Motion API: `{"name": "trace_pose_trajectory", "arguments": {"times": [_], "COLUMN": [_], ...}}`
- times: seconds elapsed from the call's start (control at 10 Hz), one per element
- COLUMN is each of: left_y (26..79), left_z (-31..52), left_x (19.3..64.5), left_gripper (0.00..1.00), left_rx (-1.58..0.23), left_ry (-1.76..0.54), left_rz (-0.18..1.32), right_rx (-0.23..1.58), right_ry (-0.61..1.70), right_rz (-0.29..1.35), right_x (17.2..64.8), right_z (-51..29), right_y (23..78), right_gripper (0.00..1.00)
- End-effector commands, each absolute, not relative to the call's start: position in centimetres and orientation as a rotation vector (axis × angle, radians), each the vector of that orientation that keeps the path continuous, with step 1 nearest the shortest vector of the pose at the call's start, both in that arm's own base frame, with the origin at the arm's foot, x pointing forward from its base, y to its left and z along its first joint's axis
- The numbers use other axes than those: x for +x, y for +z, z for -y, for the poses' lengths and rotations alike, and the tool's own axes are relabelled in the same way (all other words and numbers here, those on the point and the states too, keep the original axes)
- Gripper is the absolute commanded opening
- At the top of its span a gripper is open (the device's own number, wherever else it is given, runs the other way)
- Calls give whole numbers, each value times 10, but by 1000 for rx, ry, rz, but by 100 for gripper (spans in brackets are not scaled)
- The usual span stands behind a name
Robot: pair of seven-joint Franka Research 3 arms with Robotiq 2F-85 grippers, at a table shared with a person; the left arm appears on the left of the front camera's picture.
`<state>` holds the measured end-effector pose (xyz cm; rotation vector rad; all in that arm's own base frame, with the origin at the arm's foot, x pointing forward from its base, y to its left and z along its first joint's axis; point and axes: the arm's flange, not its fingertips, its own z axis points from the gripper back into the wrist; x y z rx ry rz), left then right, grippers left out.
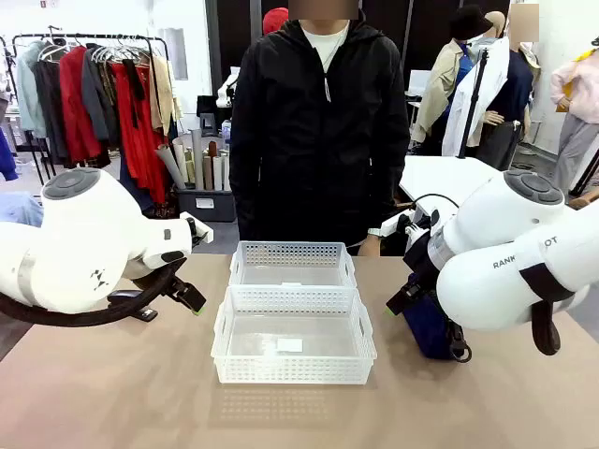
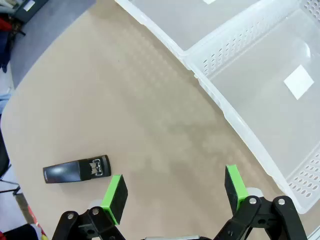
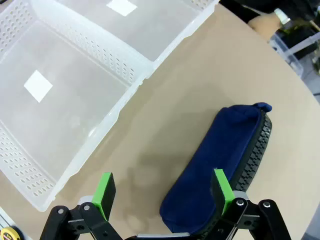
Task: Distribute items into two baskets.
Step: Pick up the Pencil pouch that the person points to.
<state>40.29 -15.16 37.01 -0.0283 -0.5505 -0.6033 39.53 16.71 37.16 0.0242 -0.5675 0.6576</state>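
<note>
Two white perforated baskets stand end to end mid-table, the near basket (image 1: 293, 374) and the far basket (image 1: 293, 253); both hold nothing. A black stapler (image 2: 77, 171) lies flat on the table to the left of them, just beside my left gripper (image 2: 175, 192), which hangs open above bare table. A navy blue zip pouch (image 3: 220, 150) lies right of the baskets, also seen under the right arm (image 1: 426, 327). My right gripper (image 3: 162, 187) is open just above the pouch's near end, its right pad (image 3: 222, 187) over the fabric.
A person in a black jacket (image 1: 318, 122) stands at the far edge behind the baskets, one hand (image 1: 370, 246) low at the table. The basket rims (image 2: 225, 107) (image 3: 120, 107) lie close to both grippers. Bare table stretches in front.
</note>
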Motion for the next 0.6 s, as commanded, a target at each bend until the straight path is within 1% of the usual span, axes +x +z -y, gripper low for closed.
{"name": "trace_pose_trajectory", "arguments": {"times": [0.0,0.5], "left_y": [370,370], "left_z": [152,152], "left_x": [403,403], "left_gripper": [100,100], "left_rx": [-28,-28], "left_ry": [-603,-603], "left_rz": [551,551], "right_rx": [24,24], "right_ry": [658,658], "right_rz": [568,568], "right_x": [395,395], "right_z": [-167,-167], "right_y": [372,372], "right_gripper": [100,100]}}
